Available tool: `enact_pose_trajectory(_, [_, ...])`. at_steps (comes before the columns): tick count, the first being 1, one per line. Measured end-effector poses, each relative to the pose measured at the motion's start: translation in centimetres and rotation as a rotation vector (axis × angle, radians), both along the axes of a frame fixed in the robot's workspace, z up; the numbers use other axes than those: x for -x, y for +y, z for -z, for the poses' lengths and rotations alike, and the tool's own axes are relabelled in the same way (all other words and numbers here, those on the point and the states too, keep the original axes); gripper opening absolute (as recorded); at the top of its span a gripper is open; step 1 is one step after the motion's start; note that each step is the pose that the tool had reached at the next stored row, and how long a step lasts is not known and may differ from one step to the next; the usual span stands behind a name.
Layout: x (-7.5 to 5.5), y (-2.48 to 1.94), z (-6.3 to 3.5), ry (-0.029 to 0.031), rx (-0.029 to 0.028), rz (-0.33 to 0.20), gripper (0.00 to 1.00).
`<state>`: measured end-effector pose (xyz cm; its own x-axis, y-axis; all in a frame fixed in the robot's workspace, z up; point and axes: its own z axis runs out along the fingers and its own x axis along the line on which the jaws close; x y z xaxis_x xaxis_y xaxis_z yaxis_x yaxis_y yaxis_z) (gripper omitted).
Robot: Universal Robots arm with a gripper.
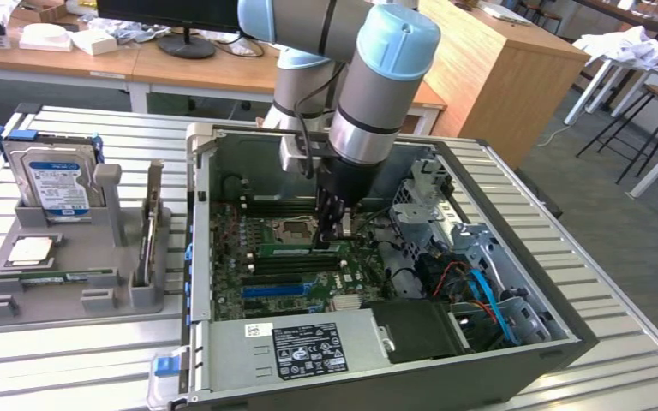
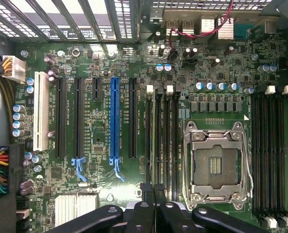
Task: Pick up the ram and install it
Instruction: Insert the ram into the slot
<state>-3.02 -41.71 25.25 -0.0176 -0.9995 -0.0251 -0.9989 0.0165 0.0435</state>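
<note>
The ram (image 1: 289,251) is a thin green stick standing on edge along a black memory slot beside the CPU socket (image 1: 295,229), inside the open computer case (image 1: 535,295). My gripper (image 1: 331,246) reaches straight down into the case at the stick's end nearest the exterior view's right. In the wrist view the ram (image 2: 157,141) shows edge-on as a narrow line between the slots. The black fingertips (image 2: 147,194) are pinched together over its near end, so my gripper (image 2: 153,191) is shut on it.
A grey parts holder (image 1: 32,300) at the exterior view's left carries a hard drive (image 1: 57,184) and a second green stick (image 1: 61,276) lying flat. The power supply (image 1: 295,347), drive cage (image 1: 427,201) and loose cables (image 1: 478,287) crowd the case around the motherboard (image 2: 100,141).
</note>
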Motion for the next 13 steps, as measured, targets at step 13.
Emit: enact_pose_trajectory(13, [-0.01, -0.13, 0.55, 0.0000, 0.0002, 0.000, 0.11])
